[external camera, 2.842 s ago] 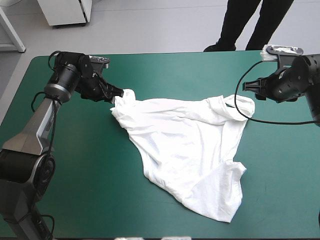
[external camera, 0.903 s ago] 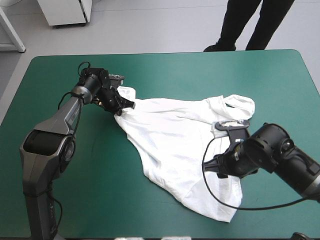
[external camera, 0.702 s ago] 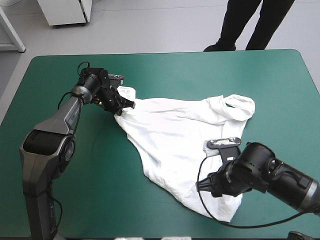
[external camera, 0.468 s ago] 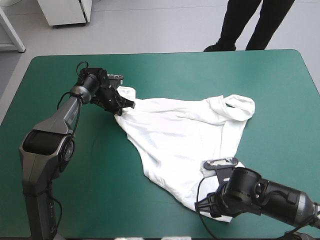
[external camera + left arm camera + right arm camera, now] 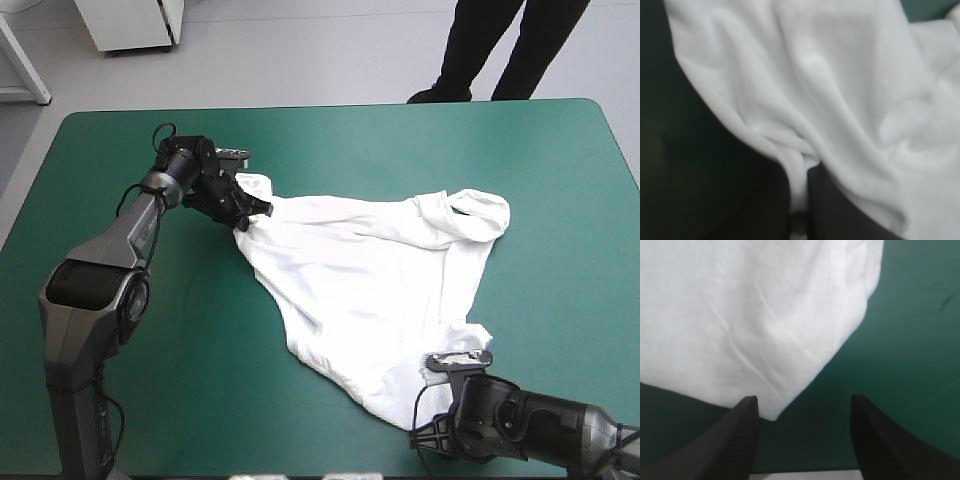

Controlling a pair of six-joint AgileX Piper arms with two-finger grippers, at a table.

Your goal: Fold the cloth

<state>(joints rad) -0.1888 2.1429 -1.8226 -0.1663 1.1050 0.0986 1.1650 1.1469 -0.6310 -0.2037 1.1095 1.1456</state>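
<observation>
White T-shirt lies spread, rumpled, across the table's middle.

High view, lower right: right arm covers the T-shirt near corner, and its own fingertips can't be seen there. Left wrist view is all blur: left pincer is just dark masses nipping a fold, and the cloth runs off every side but the left. Surface near edge is cut off at frame bottom.

T-shirt on table; left gripper at its far-left corner, right gripper near-right.
</observation>
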